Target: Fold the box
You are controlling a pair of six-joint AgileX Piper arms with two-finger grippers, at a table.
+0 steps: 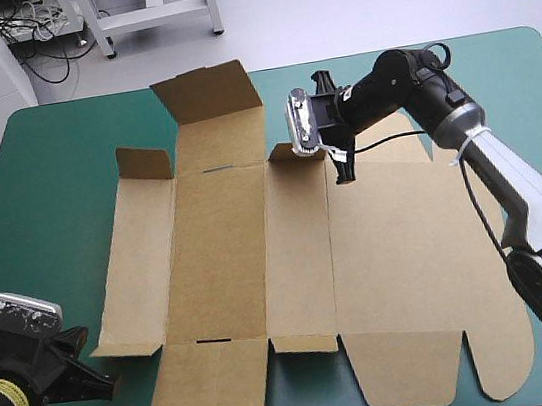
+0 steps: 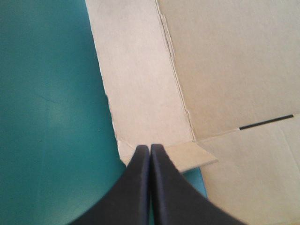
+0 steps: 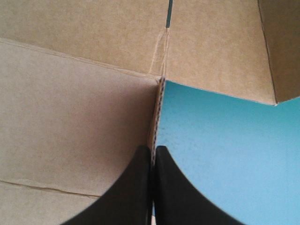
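Largely unfolded, the box (image 1: 219, 261) lies as one cut sheet of brown board across the middle of the teal-green cover (image 1: 55, 173), its widest panel toward the table's right side. Along the far edge a tall flap (image 1: 207, 93) stands tilted up, and the far tab (image 1: 144, 162) of the left side panel and the small flap at the right gripper are raised as well; the rest lies flat or nearly so.

The right gripper (image 3: 152, 149), extended over the far edge from the right, has its black fingers all but together on a small flap (image 1: 284, 151) beside the tall one. The right wrist view shows the flap's corrugated cut edge running straight in between the fingertips, with board on one side and bare cover on the other.

The left gripper (image 2: 150, 147) hovers over the table's near-left corner, fingers pressed together in a single point with no board seen between them. Its tip lies at the near corner of the box's left side panel (image 2: 136, 84), above a small angled tab (image 2: 190, 157); it does not touch the board. A thin dark slit (image 2: 266, 123) crosses the board along a fold line ahead of that gripper and off to one side.
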